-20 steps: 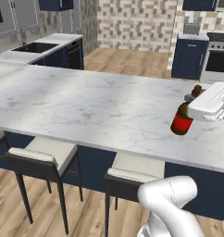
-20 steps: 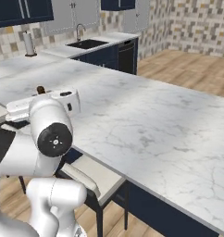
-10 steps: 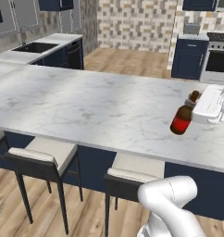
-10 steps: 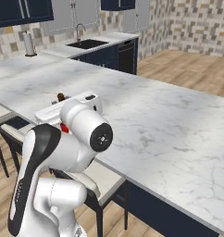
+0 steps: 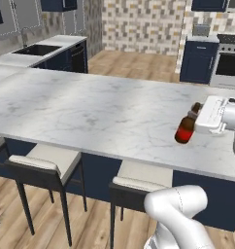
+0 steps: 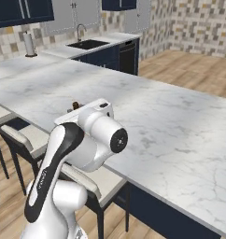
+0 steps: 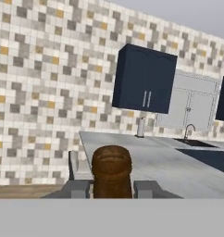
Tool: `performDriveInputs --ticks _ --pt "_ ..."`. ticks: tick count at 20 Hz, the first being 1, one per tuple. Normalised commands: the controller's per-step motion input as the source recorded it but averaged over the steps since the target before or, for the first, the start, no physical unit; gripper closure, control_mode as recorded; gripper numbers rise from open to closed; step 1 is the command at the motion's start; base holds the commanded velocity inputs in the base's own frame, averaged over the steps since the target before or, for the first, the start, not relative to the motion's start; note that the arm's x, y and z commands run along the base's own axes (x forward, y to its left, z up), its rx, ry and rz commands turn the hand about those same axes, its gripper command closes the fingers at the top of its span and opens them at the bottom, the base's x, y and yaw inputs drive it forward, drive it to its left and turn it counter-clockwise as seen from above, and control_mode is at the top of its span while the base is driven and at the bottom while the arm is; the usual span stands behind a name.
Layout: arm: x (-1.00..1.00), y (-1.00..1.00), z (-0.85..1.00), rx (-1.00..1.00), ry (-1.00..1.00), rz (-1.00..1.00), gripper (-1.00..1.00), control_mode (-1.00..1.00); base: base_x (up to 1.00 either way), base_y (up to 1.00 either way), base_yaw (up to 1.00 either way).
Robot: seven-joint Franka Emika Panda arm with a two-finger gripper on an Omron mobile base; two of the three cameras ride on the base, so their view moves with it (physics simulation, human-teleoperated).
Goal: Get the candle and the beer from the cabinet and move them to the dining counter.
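Note:
The beer point(image 5: 185, 129), a brown bottle with a red label, leans tilted over the right part of the dining counter point(image 5: 90, 107), its base held clear above the marble. My gripper point(image 5: 198, 111) is shut on its neck, with the white hand reaching in from the right. Seen from the hand, the bottle's brown top point(image 7: 112, 169) sits between the two fingertips point(image 7: 79, 189). From the right base, a bit of the beer point(image 6: 75, 104) peeks out behind the hand over the dining counter point(image 6: 171, 116). A navy wall cabinet point(image 7: 144, 78) hangs far off. The candle is out of view.
Cushioned stools point(image 5: 46, 163) stand along the counter's near edge, another point(image 5: 139, 180) close to my base. A sink worktop point(image 5: 39, 48) lies at the far left and a stove point(image 5: 228, 63) at the far right. A paper towel roll point(image 6: 28, 44) stands on the far worktop.
The arm's elbow has swung across to the right in the right base view. The bottle has come slightly lower and nearer over the counter, still in the grip.

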Motion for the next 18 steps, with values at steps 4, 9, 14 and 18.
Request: performDriveInputs --ticks 4,9,14,18 --pt "0.5 -0.03 -0.55 0.0 0.0 0.0 1.0 -1.0 0.0 0.0 0.0" --pt "0.53 0.0 -0.39 0.0 0.02 0.0 1.0 -1.0 0.0 0.0 0.0" --pt "0.48 -0.07 -0.16 0.0 0.02 0.0 1.0 -1.0 0.0 0.0 0.0" --pt "0.46 -0.13 -0.17 0.0 0.0 0.0 1.0 -1.0 0.0 0.0 0.0"
